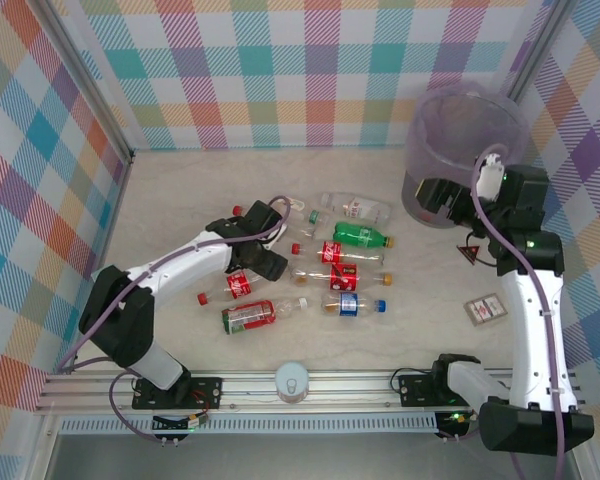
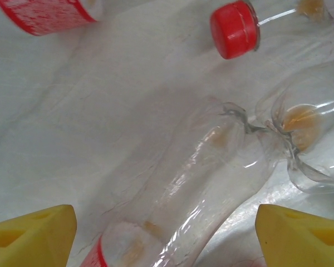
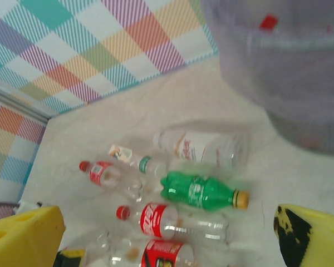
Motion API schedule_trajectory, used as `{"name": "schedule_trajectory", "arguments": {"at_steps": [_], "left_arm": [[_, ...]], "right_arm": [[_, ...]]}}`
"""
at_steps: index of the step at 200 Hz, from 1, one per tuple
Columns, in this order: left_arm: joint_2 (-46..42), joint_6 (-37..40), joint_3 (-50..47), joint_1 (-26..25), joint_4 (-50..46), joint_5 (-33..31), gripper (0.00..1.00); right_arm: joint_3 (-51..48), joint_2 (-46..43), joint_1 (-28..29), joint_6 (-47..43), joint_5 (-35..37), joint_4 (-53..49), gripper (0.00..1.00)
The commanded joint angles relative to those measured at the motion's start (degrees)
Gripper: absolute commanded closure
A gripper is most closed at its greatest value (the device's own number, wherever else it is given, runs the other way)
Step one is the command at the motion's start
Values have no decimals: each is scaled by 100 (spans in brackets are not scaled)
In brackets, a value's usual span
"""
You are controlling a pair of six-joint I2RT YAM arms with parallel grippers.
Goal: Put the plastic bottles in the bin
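Several plastic bottles lie in a cluster mid-table: a green one (image 1: 360, 237), a blue-labelled one (image 1: 352, 305), a crushed red-labelled one (image 1: 248, 316) and clear ones. My left gripper (image 1: 270, 250) hangs low over the cluster's left side. In the left wrist view it (image 2: 166, 233) is open, its yellow fingers (image 2: 30, 236) straddling a clear bottle (image 2: 200, 183) without touching it. The bin (image 1: 465, 150) stands at the back right. My right gripper (image 1: 438, 200) is in front of the bin, open and empty (image 3: 168, 228). A red cap (image 3: 267, 22) shows through the bin (image 3: 278, 67) wall.
A small card (image 1: 483, 308) and a red triangular piece (image 1: 470, 252) lie right of the bottles, near the right arm. A round white lid (image 1: 292, 382) sits on the front rail. Chequered walls close in the table at the back and both sides.
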Motion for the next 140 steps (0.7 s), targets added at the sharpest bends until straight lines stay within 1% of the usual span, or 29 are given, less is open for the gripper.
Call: {"name": "schedule_trajectory", "arguments": {"at_steps": [1,35,73,99,128,140], "left_arm": [[205,299,160,-44,9,294,18],[568,399,233,-44,-62,619,19],[927,548,373,-44,-148,380,22],[965,658,298,-27,40,369,28],[960,760,177,115,209,523,37],[924,786,83,181,262,545,39]], "right_arm": [[-162,-503,-9,133,-263,-281,3],[-479,-832,-9,41,213,-496,4],[-689,-915,-8,-22,418,-549,3],[-688,-941,-8,-54,524,-583,4],[-656,-1089,-13,-199,636,-698,4],[-687,-1136,-8,-210,648,-710,4]]}}
